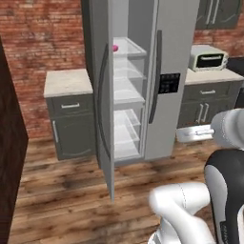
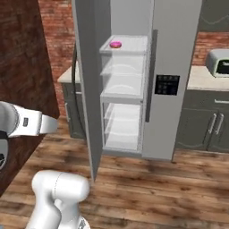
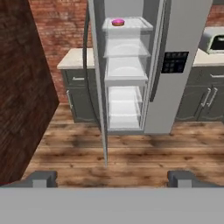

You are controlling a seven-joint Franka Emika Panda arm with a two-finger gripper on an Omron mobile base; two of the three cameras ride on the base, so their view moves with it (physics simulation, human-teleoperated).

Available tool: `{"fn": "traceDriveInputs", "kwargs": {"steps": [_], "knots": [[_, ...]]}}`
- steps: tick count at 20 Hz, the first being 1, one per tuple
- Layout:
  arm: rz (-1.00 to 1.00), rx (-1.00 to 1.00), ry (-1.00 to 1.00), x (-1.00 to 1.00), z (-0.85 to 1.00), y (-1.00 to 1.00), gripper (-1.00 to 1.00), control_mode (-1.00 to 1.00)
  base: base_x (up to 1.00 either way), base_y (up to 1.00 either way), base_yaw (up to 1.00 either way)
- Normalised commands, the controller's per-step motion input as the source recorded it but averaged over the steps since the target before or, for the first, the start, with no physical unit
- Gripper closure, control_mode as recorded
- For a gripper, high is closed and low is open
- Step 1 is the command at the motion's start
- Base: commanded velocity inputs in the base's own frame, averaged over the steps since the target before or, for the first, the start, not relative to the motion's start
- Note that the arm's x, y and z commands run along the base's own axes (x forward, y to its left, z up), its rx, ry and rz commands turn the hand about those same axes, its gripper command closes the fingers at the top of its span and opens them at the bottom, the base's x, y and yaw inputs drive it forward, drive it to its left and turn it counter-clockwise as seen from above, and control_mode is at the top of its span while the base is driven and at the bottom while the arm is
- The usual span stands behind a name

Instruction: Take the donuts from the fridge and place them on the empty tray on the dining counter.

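Observation:
The light-grey fridge [image 1: 176,57] [image 2: 176,44] [image 3: 183,35] stands ahead with its left door [image 1: 102,105] [image 2: 87,89] [image 3: 98,87] swung open, showing a white interior and clear shelves. One pink-iced donut [image 1: 115,48] [image 2: 115,44] [image 3: 117,22] lies on the top shelf. My gripper [image 3: 112,179] is open and holds nothing. It hangs well back from the fridge over the wood floor, pointing at the open compartment. The tray and the dining counter are out of view.
A white toaster oven [image 1: 208,58] [image 2: 219,62] sits on the wall counter right of the fridge. A low cabinet with a beige top [image 1: 68,82] stands left of it. A dark brown panel [image 1: 9,143] [image 3: 22,87] walls off the left side.

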Motion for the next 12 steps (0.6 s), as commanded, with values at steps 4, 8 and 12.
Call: {"fn": "traceDriveInputs", "kwargs": {"steps": [4, 8, 12], "knots": [[0.0, 0.0, 0.0, 0.0, 0.0, 0.0, -1.0, 1.0, 1.0, -0.16, 0.23], [0.0, 0.0, 0.0, 0.0, 0.0, 0.0, -1.0, 1.0, 1.0, -0.62, 0.21], [0.0, 0.0, 0.0, 0.0, 0.0, 0.0, -1.0, 1.0, 1.0, -0.9, 0.13]]}}
